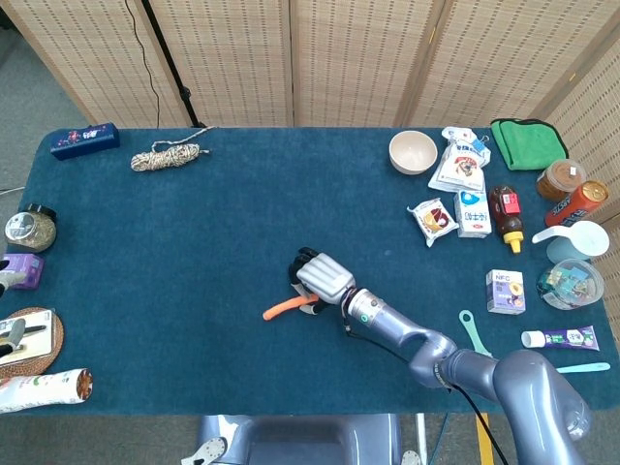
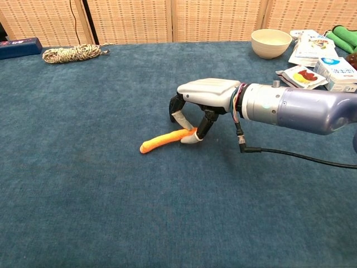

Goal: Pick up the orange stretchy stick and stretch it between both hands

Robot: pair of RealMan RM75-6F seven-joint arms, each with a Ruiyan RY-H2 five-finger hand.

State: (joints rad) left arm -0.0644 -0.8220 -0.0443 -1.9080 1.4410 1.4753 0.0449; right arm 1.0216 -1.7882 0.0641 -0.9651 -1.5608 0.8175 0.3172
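Note:
The orange stretchy stick (image 1: 285, 308) (image 2: 160, 141) lies on the blue table cloth near the middle, pointing left and slightly toward me. My right hand (image 1: 321, 277) (image 2: 205, 93) hovers palm down over its right end. Thumb and a finger curl down around that end and pinch it, while the rest of the stick rests on the cloth. My left hand shows only at the left edge of the head view.
A rope bundle (image 1: 167, 155) and a blue box (image 1: 85, 139) lie at the far left. A bowl (image 1: 413, 151), snack packs, cartons and bottles crowd the right side. Jars and a wooden coaster (image 1: 39, 344) sit at the left edge.

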